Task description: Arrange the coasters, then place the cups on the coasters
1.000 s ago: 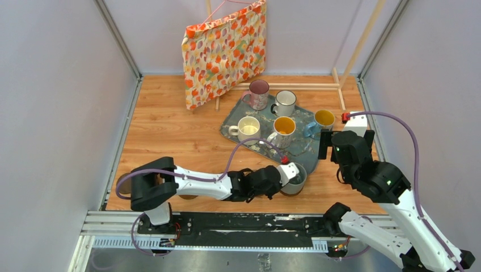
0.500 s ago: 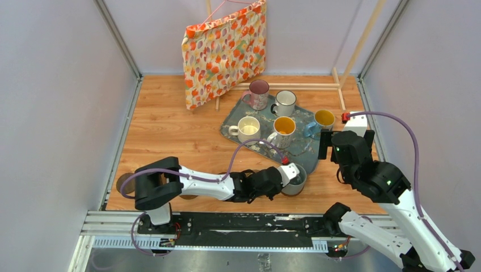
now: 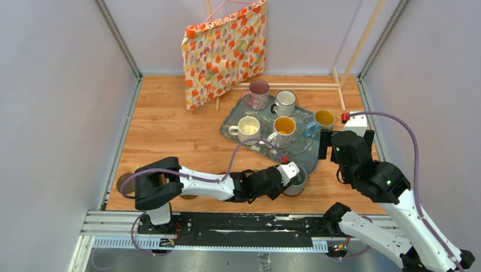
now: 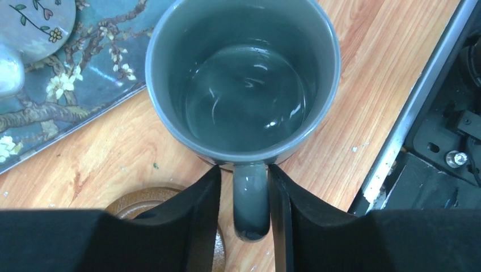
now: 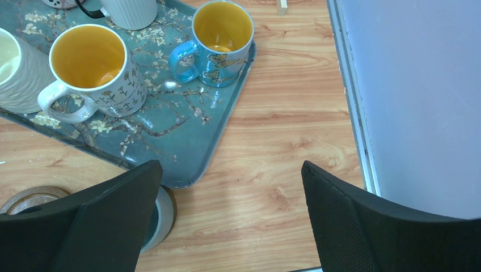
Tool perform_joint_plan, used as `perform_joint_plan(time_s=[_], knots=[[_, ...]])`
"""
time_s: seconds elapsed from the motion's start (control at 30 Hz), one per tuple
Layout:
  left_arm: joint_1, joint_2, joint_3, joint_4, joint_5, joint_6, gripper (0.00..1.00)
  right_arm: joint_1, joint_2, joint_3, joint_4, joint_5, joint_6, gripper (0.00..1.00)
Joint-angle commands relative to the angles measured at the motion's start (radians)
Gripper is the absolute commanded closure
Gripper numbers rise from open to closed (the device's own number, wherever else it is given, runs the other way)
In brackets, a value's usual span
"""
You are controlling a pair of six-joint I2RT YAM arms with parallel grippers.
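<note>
My left pincer point(image 4: 244, 169) stands slightly open astride the grey mug's point(image 4: 244, 73) handle point(image 4: 250, 204), with a sliver of gap, so it holds nothing. The mug sits on the bench point(image 4: 351, 85) beside the tray's point(image 4: 74, 85) corner, seemingly on a coaster point(image 5: 172, 207). Backing off crooked, a finger could snag the handle and drag the mug off.

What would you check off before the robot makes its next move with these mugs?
1. Grey mug upright, off the tray: ok.
2. Coaster under it: ok, brown edge shows.
3. Left gripper loose around the handle: ok, a gap shows on one side.
4. Right gripper open and empty: ok.
5. Free coasters for the five mugs on the tray: cannot tell, the left arm hides some.
</note>
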Motion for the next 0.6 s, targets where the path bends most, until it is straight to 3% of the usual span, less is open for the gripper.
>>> perform_joint_plan(time_s=[0.0, 0.33, 0.57], knots=[[-0.006, -0.055, 0.007, 0.083, -0.027, 0.000, 0.53, 0.005, 0.005, -0.016, -0.002, 0.015, 0.005, 0.02], [-0.003, -0.204, 0.015, 0.017, -0.047, 0.022, 0.36, 0.005, 0.013, -0.012, 0.012, -0.021, 0.003, 0.00], [0.090, -0.254, 0.062, -0.066, -0.017, 0.032, 0.31, 0.005, 0.057, 0.009, 0.013, -0.061, -0.008, 0.00]])
